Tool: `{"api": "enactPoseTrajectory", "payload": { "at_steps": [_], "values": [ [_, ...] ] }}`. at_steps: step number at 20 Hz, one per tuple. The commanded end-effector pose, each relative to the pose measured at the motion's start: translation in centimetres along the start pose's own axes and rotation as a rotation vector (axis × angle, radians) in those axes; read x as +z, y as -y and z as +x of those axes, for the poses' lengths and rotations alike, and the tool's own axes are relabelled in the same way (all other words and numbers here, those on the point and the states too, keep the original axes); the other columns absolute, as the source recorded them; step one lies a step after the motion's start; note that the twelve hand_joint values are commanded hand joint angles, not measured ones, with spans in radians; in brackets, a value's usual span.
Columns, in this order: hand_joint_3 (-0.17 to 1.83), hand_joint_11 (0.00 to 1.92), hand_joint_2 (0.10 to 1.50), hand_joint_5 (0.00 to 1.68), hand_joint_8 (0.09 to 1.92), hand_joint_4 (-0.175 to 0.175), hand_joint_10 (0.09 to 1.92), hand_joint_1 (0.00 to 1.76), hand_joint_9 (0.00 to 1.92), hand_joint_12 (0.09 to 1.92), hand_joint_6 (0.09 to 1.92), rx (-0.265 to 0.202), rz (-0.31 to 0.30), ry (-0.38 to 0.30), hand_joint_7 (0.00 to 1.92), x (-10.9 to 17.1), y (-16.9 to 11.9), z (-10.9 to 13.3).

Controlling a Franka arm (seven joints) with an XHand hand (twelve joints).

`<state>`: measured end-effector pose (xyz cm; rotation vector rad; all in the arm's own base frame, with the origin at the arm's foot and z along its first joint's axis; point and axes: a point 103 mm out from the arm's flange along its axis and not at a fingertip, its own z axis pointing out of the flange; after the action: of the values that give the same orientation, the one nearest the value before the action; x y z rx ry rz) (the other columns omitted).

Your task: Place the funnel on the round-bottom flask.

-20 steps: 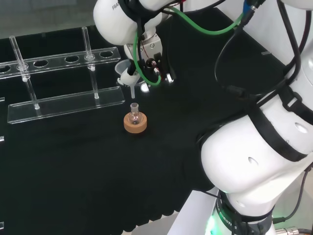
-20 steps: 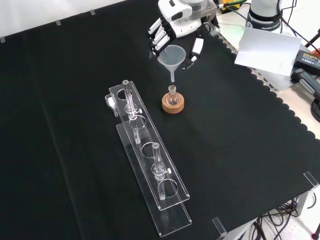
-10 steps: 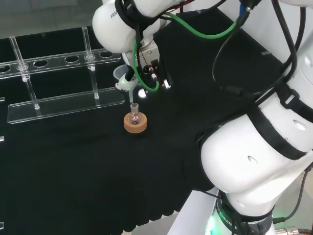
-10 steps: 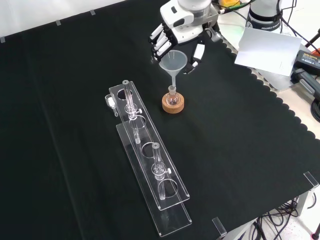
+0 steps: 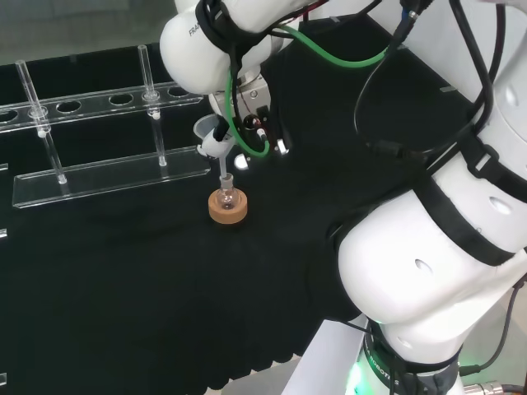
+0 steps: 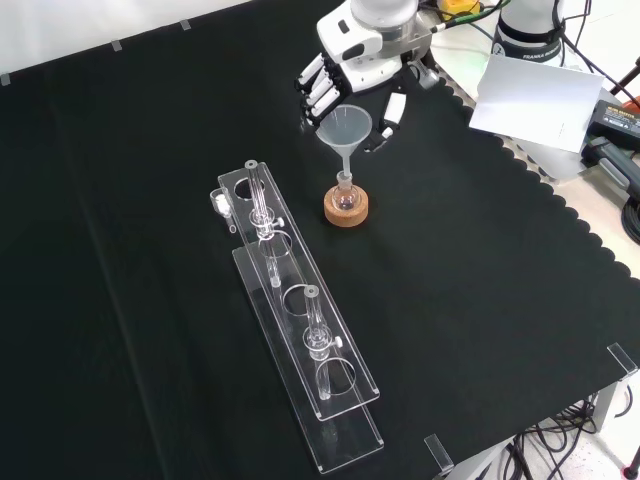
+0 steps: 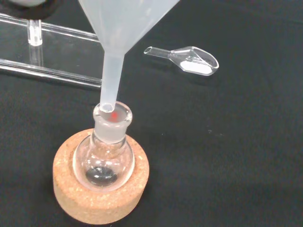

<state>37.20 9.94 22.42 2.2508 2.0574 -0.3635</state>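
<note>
Cork shows under the round-bottom flask (image 6: 345, 197), a thick ring stand (image 6: 347, 210) that we see a little above the middle of the front view, on the black cloth (image 6: 480, 280). In the head view the same flask (image 5: 226, 197) sits left of centre, just below the hand (image 5: 247, 123).

We find the funnel (image 6: 343, 128) held above the flask, upright, its stem pointing down at the neck. In the wrist view the funnel (image 7: 118, 42) has its stem tip right at the rim of the flask's mouth (image 7: 112, 116), touching or just over the edge; we cannot tell whether it has gone inside. The flask's bulb (image 7: 104, 161) nests in the cork ring (image 7: 99, 189), with something dark at its bottom.

The hand (image 6: 345, 75) comes in from the top of the front view, its fingers (image 6: 312, 88) curled on one side of the funnel's cone and the thumb on the other, pinching it.

A clear rack (image 6: 300, 330) lies lower left of the flask in the front view, with two glass tubes (image 6: 258, 200) standing in it. In the wrist view a small clear scoop (image 7: 189, 59) lies on the cloth beyond the flask.
</note>
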Motion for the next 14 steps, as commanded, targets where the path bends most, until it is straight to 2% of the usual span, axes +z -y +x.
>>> {"api": "enactPoseTrajectory", "payload": {
  "at_steps": [1,8,10,14],
  "values": [
    [0.59,0.61,0.73,0.98,0.68,-0.032,0.39,0.88,0.97,1.18,0.71,0.003,0.004,-0.006,0.78,0.2,0.0,0.4],
    [0.59,0.61,0.73,0.98,0.68,-0.034,0.4,0.88,0.97,1.18,0.71,-0.002,0.012,-0.021,0.78,1.3,-0.4,-0.6],
    [0.59,0.61,0.73,0.98,0.69,-0.034,0.4,0.88,0.97,1.18,0.71,0.0,0.009,-0.005,0.78,1.2,-0.2,0.2],
    [0.59,0.61,0.73,0.98,0.69,-0.035,0.4,0.88,0.97,1.18,0.71,-0.002,-0.002,-0.027,0.78,1.4,-0.4,-0.3]
  ]
}}
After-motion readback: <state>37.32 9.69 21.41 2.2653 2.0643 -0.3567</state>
